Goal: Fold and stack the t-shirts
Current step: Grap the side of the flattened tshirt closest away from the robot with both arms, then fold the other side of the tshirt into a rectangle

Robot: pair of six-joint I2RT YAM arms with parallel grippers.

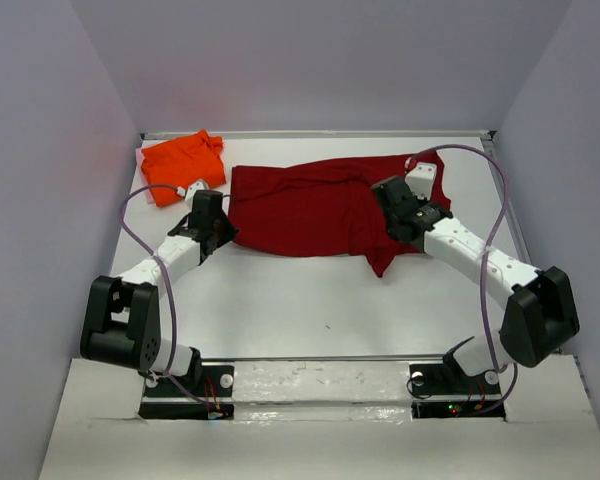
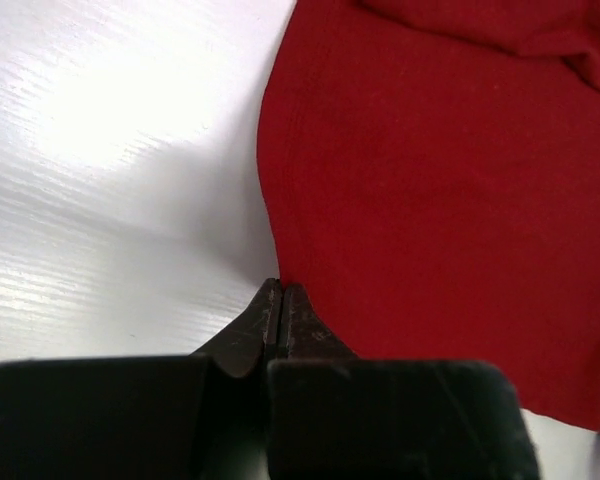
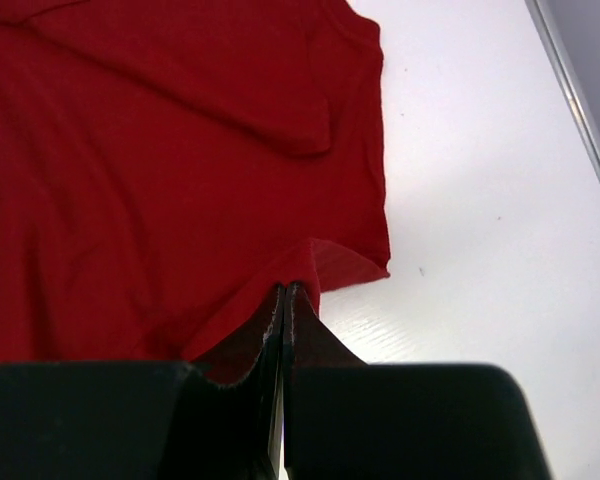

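The dark red t-shirt (image 1: 310,205) lies spread out and rumpled across the back middle of the table. The orange t-shirt (image 1: 183,160) lies bunched in the back left corner. My left gripper (image 1: 220,230) is shut at the red shirt's left hem; in the left wrist view its tips (image 2: 282,290) meet right on the hem of the red cloth (image 2: 440,200). My right gripper (image 1: 398,215) is shut on the shirt's right side; in the right wrist view its tips (image 3: 285,290) pinch a raised fold of the red cloth (image 3: 160,170).
The white table (image 1: 310,300) is walled at the back and both sides. Its right rim (image 3: 580,110) shows in the right wrist view. Purple cables loop from both arms over the table.
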